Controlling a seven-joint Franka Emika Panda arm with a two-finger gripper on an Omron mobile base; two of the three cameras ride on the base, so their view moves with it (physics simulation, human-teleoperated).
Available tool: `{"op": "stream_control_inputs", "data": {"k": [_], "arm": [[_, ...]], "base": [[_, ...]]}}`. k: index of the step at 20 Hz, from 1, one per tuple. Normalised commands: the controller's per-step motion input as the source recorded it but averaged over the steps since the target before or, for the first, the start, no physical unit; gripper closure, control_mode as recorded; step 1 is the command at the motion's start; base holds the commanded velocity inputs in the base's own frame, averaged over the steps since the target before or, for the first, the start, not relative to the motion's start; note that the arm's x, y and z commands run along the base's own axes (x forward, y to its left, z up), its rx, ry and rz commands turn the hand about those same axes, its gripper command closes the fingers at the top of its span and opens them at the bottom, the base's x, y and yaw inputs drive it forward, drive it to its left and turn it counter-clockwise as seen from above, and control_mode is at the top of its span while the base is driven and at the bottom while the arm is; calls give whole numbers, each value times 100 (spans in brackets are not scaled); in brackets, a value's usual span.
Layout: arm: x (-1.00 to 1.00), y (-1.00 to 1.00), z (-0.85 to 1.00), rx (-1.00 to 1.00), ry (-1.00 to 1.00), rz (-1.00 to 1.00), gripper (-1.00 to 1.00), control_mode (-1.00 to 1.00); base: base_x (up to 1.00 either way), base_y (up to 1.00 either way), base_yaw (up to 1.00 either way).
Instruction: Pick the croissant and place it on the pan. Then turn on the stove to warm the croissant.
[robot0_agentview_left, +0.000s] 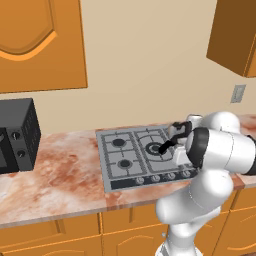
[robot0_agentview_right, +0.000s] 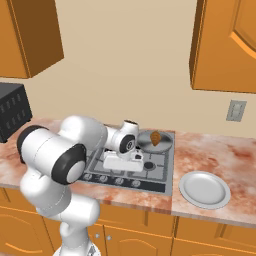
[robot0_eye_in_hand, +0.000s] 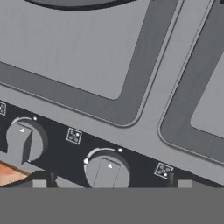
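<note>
Knob (robot0_eye_in_hand: 106, 170) directly under our gripper (robot0_eye_in_hand: 109, 183) is sitting framed between the two spread finger tips, so we are lining up to grasp and turn it; our jaws are standing wide, holding nothing. Beyond the gripper, on the far burner of the stove (robot0_agentview_right: 161, 170), the pan (robot0_agentview_right: 155, 142) is already carrying the croissant (robot0_agentview_right: 156, 138), which is why, we judge, only the warming step remains. A second knob (robot0_eye_in_hand: 22, 142) is lying off to one side of the fingers; a white plate (robot0_agentview_right: 205, 190) is resting well apart on the counter (robot0_agentview_right: 220, 155).
</note>
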Motion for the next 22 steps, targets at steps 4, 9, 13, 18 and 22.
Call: {"op": "stream_control_inputs", "data": {"k": [4,9,13,18,22], "arm": [[0,0,-18,0,0,0,-100,-100],[0,2,-11,0,0,0,-100,-100],[0,3,-8,0,0,0,-100,-100],[-1,8,-3,0,0,0,-100,-100],[-6,8,0,0,3,0,-100,-100]], "base": [[0,0,0],[0,0,0],[0,0,0],[0,0,0],[0,0,0]]}}
